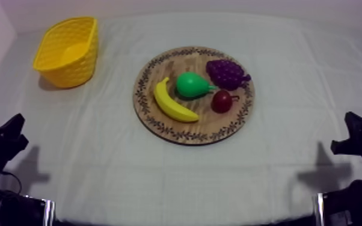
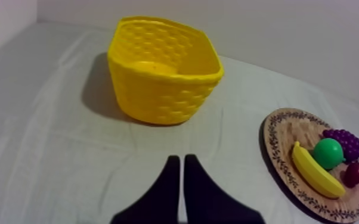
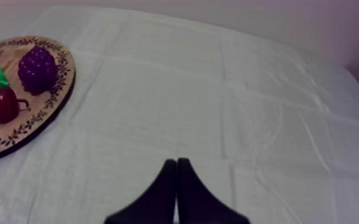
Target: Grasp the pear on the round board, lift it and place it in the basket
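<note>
A green pear lies at the middle of the round wooden board, between a banana, a bunch of grapes and a small red fruit. The yellow basket stands empty at the far left. My left gripper hovers above the table at the left edge, shut on nothing; in the left wrist view its fingers form a narrow wedge facing the basket with the pear off to the side. My right gripper hovers above the table at the right, shut, with the board off to one side.
Wrinkled grey-white cloth covers the table, with open room in front of the board and to its right. A pale wall runs behind the table's far edge.
</note>
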Robot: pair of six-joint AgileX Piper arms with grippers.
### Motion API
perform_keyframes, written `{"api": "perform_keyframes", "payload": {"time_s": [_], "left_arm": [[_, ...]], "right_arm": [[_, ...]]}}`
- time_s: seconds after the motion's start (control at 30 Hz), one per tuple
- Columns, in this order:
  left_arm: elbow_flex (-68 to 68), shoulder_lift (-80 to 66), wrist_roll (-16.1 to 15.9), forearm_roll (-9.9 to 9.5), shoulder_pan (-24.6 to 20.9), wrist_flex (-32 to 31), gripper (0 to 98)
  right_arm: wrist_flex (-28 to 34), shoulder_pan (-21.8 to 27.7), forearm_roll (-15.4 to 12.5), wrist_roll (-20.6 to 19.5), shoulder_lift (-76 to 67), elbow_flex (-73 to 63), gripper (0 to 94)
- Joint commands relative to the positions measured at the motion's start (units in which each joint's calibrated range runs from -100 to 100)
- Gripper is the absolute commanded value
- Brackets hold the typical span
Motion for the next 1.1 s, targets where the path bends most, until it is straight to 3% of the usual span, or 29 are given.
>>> {"api": "perform_keyframes", "payload": {"time_s": [0.0,0.53,0.7,0.9,1.07], "left_arm": [[-1.6,-0.1,-13.2,-0.23,0.0,6.6,3.9],[-2.0,-0.1,-14.4,-0.28,-0.2,8.2,0.2],[-2.5,1.5,-15.9,0.66,-0.1,4.8,0.1],[-15.0,12.3,-19.5,2.21,0.8,3.8,0.1],[-32.0,26.0,-20.4,0.35,4.3,3.6,0.1]], "right_arm": [[0.0,0.0,0.0,0.0,0.0,0.0,0.3],[0.0,0.0,0.0,0.0,0.0,0.0,0.3],[0.0,0.0,0.0,0.0,0.0,0.0,0.3],[0.0,0.0,0.0,0.0,0.0,0.0,0.3],[0.0,0.0,0.0,0.0,0.0,0.0,0.3]]}}
